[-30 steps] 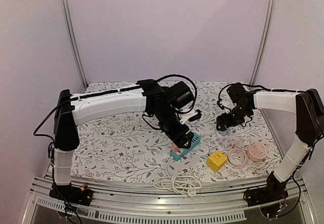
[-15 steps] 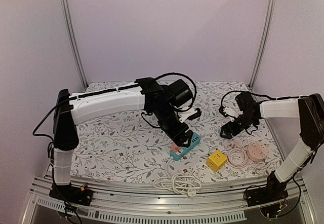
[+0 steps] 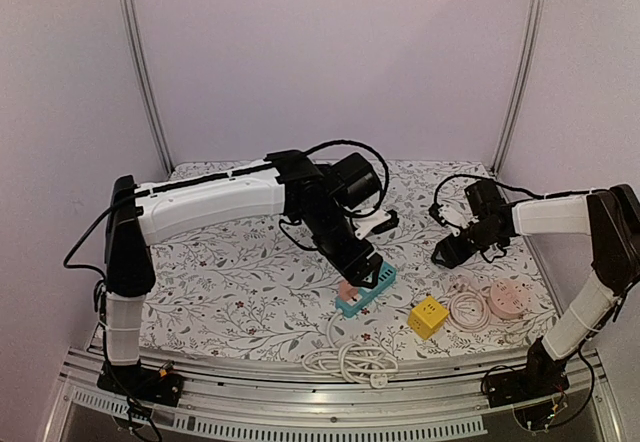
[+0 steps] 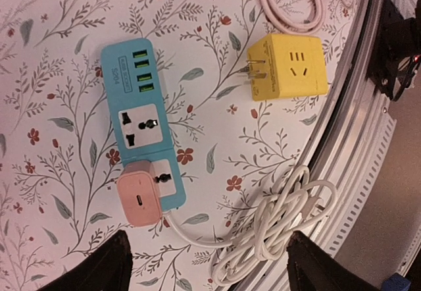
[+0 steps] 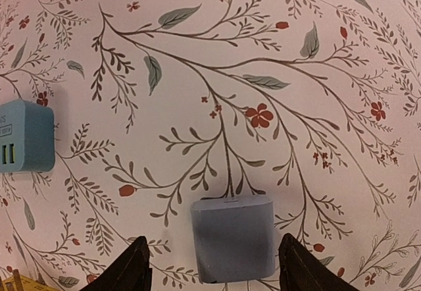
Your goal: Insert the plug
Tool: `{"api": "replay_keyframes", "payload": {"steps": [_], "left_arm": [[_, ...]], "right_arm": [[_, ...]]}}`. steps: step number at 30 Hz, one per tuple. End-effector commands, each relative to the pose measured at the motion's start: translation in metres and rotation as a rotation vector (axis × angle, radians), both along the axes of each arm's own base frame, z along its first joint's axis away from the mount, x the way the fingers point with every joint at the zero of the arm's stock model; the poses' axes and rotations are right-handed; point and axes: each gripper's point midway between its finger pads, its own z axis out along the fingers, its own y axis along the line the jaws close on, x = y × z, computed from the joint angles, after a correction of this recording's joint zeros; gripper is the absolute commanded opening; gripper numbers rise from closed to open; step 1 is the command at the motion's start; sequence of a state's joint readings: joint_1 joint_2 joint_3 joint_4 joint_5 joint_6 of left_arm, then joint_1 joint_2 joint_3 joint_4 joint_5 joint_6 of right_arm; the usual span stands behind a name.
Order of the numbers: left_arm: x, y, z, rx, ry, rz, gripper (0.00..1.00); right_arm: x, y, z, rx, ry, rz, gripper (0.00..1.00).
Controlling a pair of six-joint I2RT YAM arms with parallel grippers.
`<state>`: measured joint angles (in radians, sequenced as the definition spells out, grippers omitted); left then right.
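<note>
— Floral counter (image 3: 230,282): plug status?
— One pink plug (image 4: 139,201), squarish, sitting on end socket of one teal strip (image 4: 141,123). One yellow cube (image 4: 289,67) nearby. Left claw (image 4: 210,268) and right claw (image 5: 220,268) spread wide, empty.

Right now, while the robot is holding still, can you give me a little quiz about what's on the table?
1. What colour is the plug at the end of the strip? A yellow, B pink, C green.
2. True or false: the cube is plugged into the strip.
3. Fill in the gap: the left gripper is ____ (open or shut).

Key: 1 B. 2 false, because it lies apart on the cloth with its prongs bare. 3 open, with nothing held.
</note>
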<state>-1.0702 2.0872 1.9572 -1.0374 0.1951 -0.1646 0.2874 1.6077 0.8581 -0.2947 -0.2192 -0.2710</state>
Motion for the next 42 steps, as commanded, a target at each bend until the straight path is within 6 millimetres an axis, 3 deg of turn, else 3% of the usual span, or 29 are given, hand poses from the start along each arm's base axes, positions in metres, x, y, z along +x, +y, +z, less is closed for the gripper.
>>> {"api": "replay_keyframes", "payload": {"steps": [1, 21, 34, 42], "left_arm": [[0.004, 0.004, 0.017, -0.026, -0.009, 0.002, 0.81], [0.007, 0.007, 0.014, -0.018, -0.001, 0.017, 0.79], [0.011, 0.007, 0.011, -0.014, 0.007, 0.048, 0.75], [0.017, 0.001, 0.02, -0.051, 0.009, 0.091, 0.75]], "right_arm": [[0.003, -0.003, -0.011, -0.021, 0.008, -0.011, 0.65], [0.0, -0.016, -0.033, -0.026, 0.038, -0.057, 0.62], [0.0, -0.012, -0.034, 0.016, 0.055, -0.054, 0.38], [0.005, -0.009, -0.011, 0.049, -0.019, -0.056, 0.29]]}}
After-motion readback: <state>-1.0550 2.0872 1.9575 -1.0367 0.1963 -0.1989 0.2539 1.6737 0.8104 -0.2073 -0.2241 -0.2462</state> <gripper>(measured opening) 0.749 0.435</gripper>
